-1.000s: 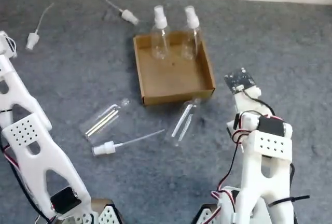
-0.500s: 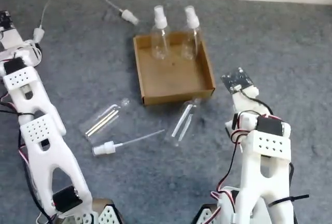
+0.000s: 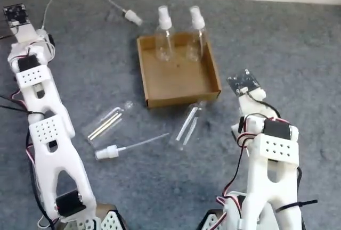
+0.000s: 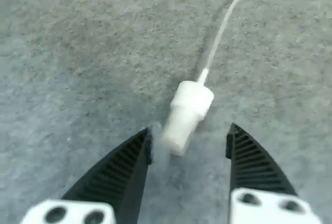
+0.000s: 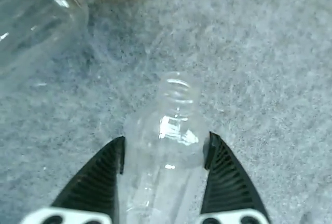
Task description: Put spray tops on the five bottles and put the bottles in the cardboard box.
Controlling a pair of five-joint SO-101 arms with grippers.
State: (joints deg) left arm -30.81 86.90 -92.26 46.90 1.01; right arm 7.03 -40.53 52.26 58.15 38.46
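Grey felt-like bench (image 3: 298, 54), pale wall strip at the far edge.

Left end effector (image 4: 190, 130): released, jaws spread wide either side of a loose spray top (image 4: 188, 111) at the far left corner of the bench. As far as I can tell, neither jaw touches it. The top is white plastic, a stubby collar and head with a long thin dip tube (image 4: 218, 32) trailing away.
Judgement: very light, collar rigid, tube whippy and easily kinked. I should pinch across the collar, never the tube. It may skid or roll as I close.

Right end effector (image 5: 166, 140): clenched on an uncapped bottle (image 5: 176, 94), jaws on its body, open neck pointing away. It is clear, glossy and thin-walled.
Judgement: light, slippery, dents under a hard squeeze. This body hold leaves the neck free for a top.

Outward: cardboard box (image 3: 181, 98) mid-bench, two capped bottles (image 3: 164, 38) (image 3: 196, 35) standing at its far side. One bare bottle (image 3: 186, 124) lies just beside the front wall, another (image 3: 106, 122) lies further left. Spare tops (image 3: 114, 151) (image 3: 130, 16) lie loose on the bench.
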